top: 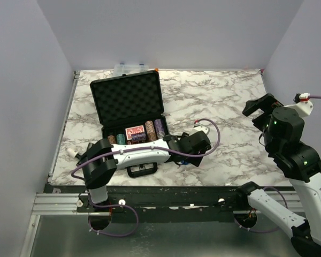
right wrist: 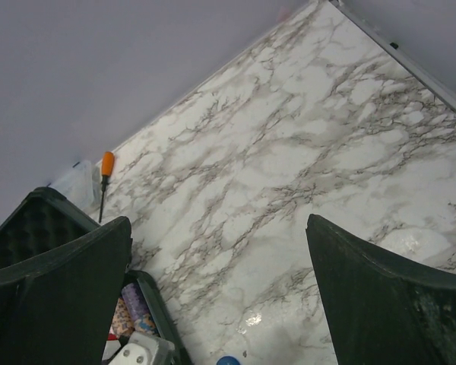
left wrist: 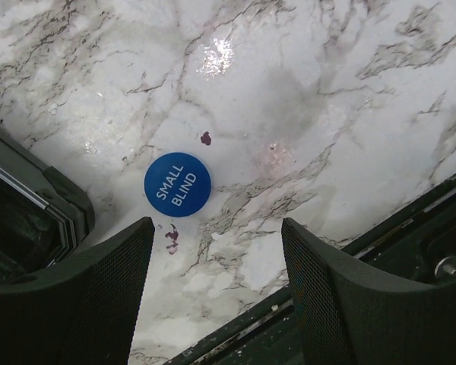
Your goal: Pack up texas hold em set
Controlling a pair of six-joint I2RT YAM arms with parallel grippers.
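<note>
The black briefcase (top: 127, 99) stands open at the table's left, foam lid up, with chip stacks (top: 154, 129) and a red-backed deck (top: 134, 132) in its tray. My left gripper (top: 190, 158) is open, just right of the case near the front edge. In the left wrist view a blue round button (left wrist: 178, 185) marked SMALL BLIND lies flat on the marble, just beyond my open left gripper (left wrist: 216, 293); the case corner (left wrist: 38, 198) is at left. My right gripper (right wrist: 216, 304) is open and empty, raised at the right. No dice show.
A clear plastic organizer box (top: 129, 67) and an orange-handled tool (right wrist: 103, 176) lie behind the case lid by the back wall. The table's front edge and metal rail (left wrist: 380, 243) run just behind my left fingers (left wrist: 99, 296). Bare marble (top: 219, 101) spans centre and right.
</note>
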